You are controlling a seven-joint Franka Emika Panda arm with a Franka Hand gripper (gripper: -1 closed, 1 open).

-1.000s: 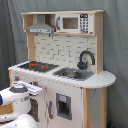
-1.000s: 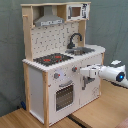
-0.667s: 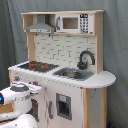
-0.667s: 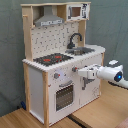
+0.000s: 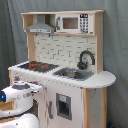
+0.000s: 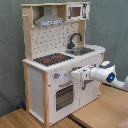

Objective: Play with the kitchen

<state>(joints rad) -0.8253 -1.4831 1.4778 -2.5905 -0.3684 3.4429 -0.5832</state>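
The state of the jaws cannot be told: in the second exterior view the white gripper (image 6: 76,75) is seen at centre frame as a pale block against the front panel of the tall white and light-wood toy kitchen (image 6: 37,85), level with the knob row just above the windowed oven door (image 6: 63,96). Whether contact is made cannot be confirmed.

The arm's white wrist with a blue ring (image 6: 106,76) extends roughly level from the right edge of the second exterior view. In the first exterior view the same wrist (image 5: 17,95) occupies the lower left, in front of the cabinet.

The kitchen stands upright on a wooden surface (image 6: 95,112) and fills the middle of both exterior views. It is judged stiff, fairly light and liable to shift or tip if pushed high up. The cabinet itself is judged unsuitable for grasping. Handling is best confined to small moving parts: the knobs, the oven door's edge, or the black curved faucet (image 6: 74,39) beside the sink (image 5: 73,74). The black-and-red hob (image 5: 39,65) and grey hood (image 5: 41,27) appear fixed.
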